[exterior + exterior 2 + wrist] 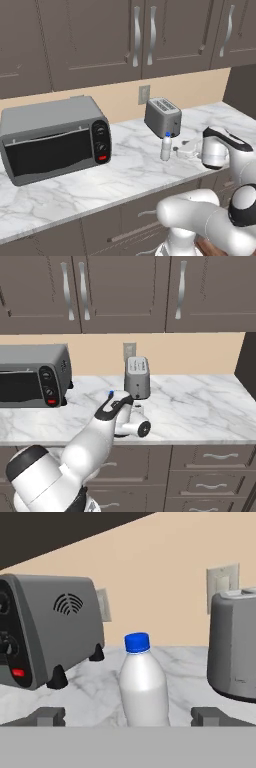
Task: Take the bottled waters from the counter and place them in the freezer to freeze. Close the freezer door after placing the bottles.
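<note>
From the left base view, you have the whitish water bottle (166, 146) standing upright on the marble bench (125, 165), toward its front edge and just in front of the toaster (163, 116), with the toaster oven (54, 136) well off to the left; the gripper (184, 149) lies low and level just to the bottle's right, so a fast push forward could knock this slim, light bottle over before the fingers get round it. From the right base view, the arm's forearm covers most of the bottle and you see little more than its blue cap (111, 392) beside the toaster (137, 376); judge your depth elsewhere, because an overshoot here would run the hand into the toaster behind. From the hand view, the bottle (143, 684) sits centred between the two fingertips (48, 716), which stand spread wide with nothing held, and the toaster's (232, 647) side is close on the right. I reckon the risks are closing too early and pinching only the rounded front so it squirts out, or gripping high near the cap (137, 642) so it tips when lifted. I can make out just this one bottle.
</note>
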Controlling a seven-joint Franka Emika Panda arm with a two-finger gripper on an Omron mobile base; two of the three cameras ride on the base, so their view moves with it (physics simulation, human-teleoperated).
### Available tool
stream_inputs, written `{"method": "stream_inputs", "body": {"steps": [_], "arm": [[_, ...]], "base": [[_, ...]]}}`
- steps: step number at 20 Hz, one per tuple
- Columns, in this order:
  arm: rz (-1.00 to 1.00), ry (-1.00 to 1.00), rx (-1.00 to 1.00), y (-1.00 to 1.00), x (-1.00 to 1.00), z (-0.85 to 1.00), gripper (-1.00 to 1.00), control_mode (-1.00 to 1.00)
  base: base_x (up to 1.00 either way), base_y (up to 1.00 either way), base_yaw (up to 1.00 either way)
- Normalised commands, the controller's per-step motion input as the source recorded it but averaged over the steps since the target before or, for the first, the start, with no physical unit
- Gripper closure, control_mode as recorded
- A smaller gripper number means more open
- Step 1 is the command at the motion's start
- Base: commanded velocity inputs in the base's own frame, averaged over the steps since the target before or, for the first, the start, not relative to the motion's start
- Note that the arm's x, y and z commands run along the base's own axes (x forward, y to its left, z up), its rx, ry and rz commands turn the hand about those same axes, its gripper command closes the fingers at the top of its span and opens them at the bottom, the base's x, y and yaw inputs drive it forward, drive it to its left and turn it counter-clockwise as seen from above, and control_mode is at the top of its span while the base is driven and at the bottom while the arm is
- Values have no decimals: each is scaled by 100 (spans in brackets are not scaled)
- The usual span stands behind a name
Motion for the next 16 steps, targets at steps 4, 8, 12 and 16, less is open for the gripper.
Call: {"method": "stream_inputs", "body": {"steps": [4, 8, 12, 16], "arm": [[0, 0, 0, 4, 15, -7, -100, -100], [0, 0, 0, 0, 17, -11, -100, -100], [0, 0, 0, 0, 8, -12, -100, -100], [0, 0, 0, 8, 1, -5, -100, -100]], "base": [[0, 0, 0], [0, 0, 0], [0, 0, 0], [0, 0, 0]]}}
